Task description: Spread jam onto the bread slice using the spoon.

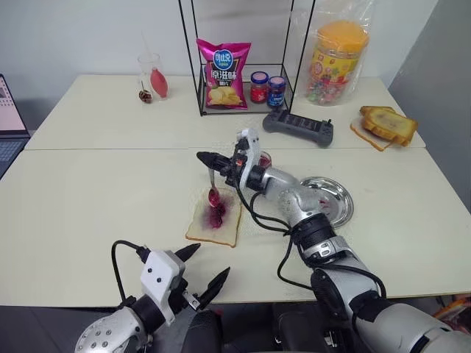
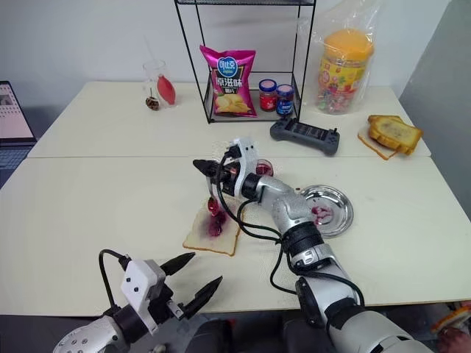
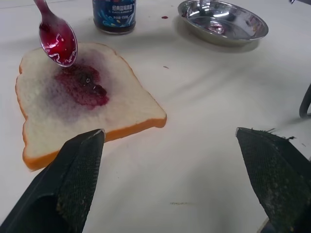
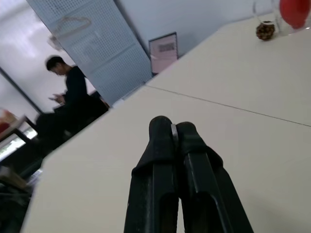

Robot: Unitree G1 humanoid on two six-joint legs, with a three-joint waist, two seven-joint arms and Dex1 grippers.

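Purple-red jam (image 3: 82,86) stains the middle of the bread slice (image 1: 214,218), which lies flat on the bench (image 1: 96,198). The right pincer (image 1: 207,158), clamped on the spoon (image 1: 212,187), hangs just above the slice's far edge; the handle runs almost straight down, the jam-coated bowl poised over the stain. The left pincer (image 1: 204,269), spread wide and empty, sits nearer the robot than the slice.

We see the right gripper (image 1: 206,157) clamped on the spoon (image 1: 212,188), its jam-stained bowl hanging just above the bread slice (image 1: 214,218); the left gripper (image 1: 204,271) gapes near the table's front edge.
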